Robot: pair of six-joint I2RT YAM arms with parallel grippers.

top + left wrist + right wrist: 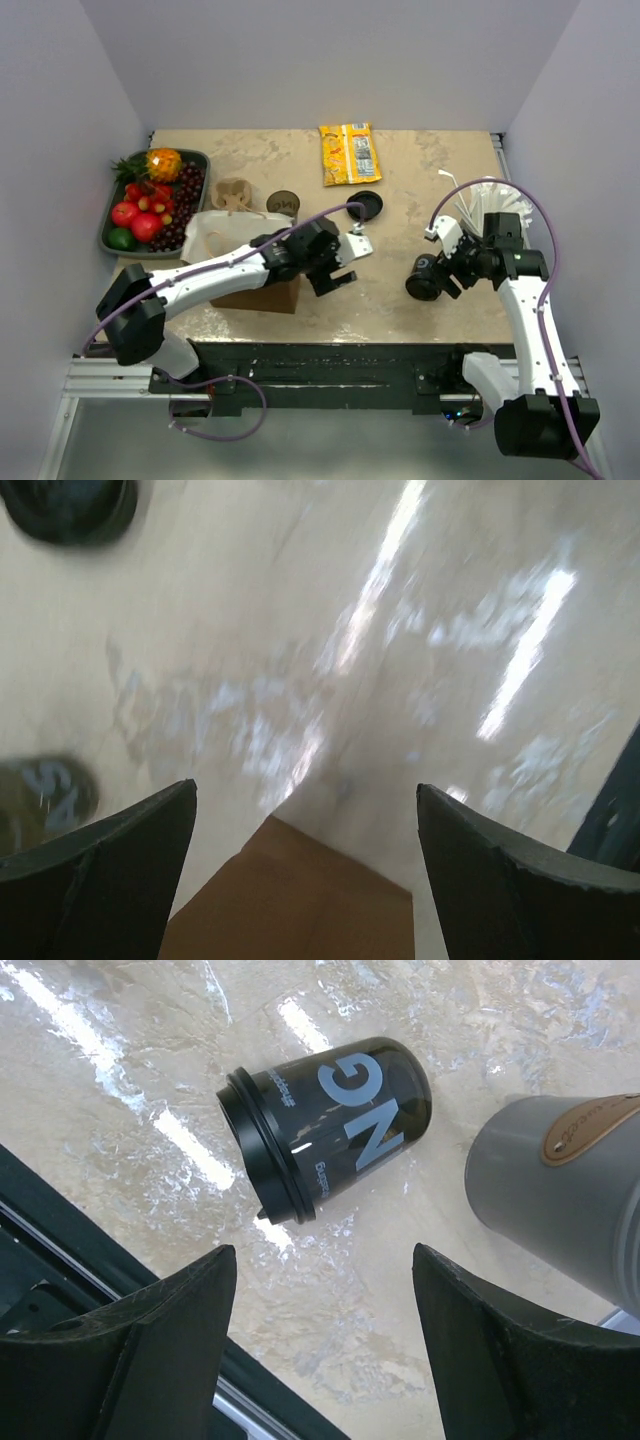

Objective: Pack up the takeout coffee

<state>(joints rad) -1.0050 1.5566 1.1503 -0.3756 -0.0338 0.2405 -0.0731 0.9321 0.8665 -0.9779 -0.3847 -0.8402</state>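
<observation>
Coffee cup [330, 1130], black, lies on its side on the counter [120, 1080] just ahead of my right hand [322, 1255], spread wide to straddle it. My left hand [305, 790], wide and empty, hovers over the brown bag [300, 900], probably to steady it.

Fruit tray [203, 158] sat at the table's [420, 170] far left. Cup carrier [232, 193] was just right of the tray, and a small cup [283, 204] stood right of the carrier. Snack packet [349, 153] lay far centre, with the lid [365, 207] nearer, in front of it. Bag [210, 235] lay before the carrier. Coffee cup [424, 278] lay on its side at near right, well apart from the lid. Straws [480, 205] were behind it at the right edge.
</observation>
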